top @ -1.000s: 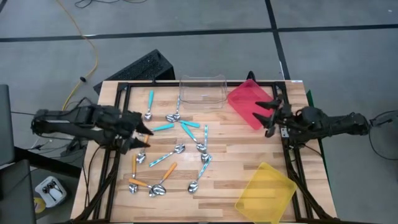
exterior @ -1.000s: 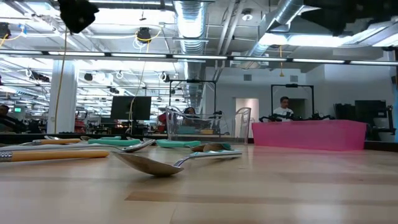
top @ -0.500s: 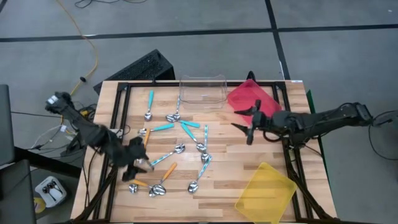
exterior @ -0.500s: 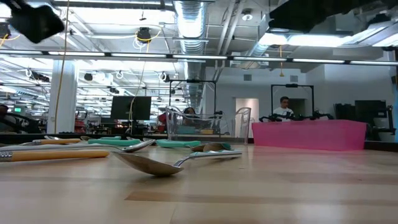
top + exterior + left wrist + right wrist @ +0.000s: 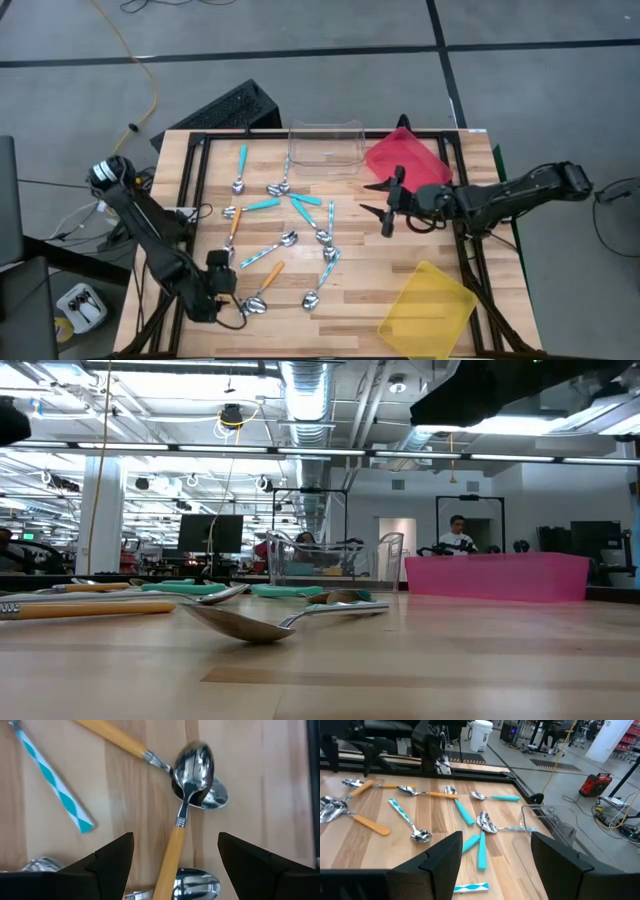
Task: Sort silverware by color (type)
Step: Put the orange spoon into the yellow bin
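The spoons lie scattered over the table's left half (image 5: 290,240): teal (image 5: 262,205), teal-and-white striped (image 5: 262,255) and orange-handled (image 5: 267,277). My left gripper (image 5: 232,290) hangs open over the near-left corner. In its wrist view its fingers stand on either side of an orange handle (image 5: 172,852) without touching it; that spoon's bowl (image 5: 196,762) lies on another orange spoon's bowl (image 5: 212,800). My right gripper (image 5: 365,197) is open in the air beside the red tray (image 5: 405,160), pointing toward the spoons (image 5: 465,812).
A clear tray (image 5: 325,145) stands at the far edge, the red tray right of it, a yellow tray (image 5: 428,310) at the near-right corner. Bare wood lies between the spoons and the yellow tray. In the low view a spoon (image 5: 250,622) lies close.
My left arm has swung from the table's left edge toward the near edge and come down over the orange spoons at the near-left corner. My right gripper has moved from over the red tray toward the table's middle. No spoon has moved.
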Controlling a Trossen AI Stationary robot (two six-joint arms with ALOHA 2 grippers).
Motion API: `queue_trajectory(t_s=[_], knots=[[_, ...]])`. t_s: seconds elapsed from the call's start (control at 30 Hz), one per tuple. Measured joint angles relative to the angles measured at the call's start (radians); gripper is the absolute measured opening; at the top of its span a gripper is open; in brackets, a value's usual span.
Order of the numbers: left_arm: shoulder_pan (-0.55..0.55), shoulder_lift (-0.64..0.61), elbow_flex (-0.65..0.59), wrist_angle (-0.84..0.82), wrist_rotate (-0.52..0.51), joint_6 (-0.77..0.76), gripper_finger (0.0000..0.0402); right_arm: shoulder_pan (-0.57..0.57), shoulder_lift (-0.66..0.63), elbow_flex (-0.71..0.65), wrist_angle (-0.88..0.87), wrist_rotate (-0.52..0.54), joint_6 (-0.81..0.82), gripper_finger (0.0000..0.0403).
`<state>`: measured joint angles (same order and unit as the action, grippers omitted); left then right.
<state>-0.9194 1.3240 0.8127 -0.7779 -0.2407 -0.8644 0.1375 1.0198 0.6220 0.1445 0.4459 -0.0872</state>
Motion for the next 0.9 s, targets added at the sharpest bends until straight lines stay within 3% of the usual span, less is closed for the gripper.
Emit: queue_trajectory(t_s=[0.33,0.6,0.9], knots=[[-0.016,0.129,-0.003,0.081,-0.060,0.070,0.0274,0.000,0.002,0.000,0.008,-0.001,0.007,0.0260],[0.004,0.123,-0.185,0.375,0.024,0.027,0.0274,0.000,0.002,0.000,0.007,0.000,0.008,0.0260],[-0.024,0.119,-0.226,0.419,-0.030,0.040,0.0270,-0.005,0.002,0.000,0.006,0.000,0.035,0.0260]])
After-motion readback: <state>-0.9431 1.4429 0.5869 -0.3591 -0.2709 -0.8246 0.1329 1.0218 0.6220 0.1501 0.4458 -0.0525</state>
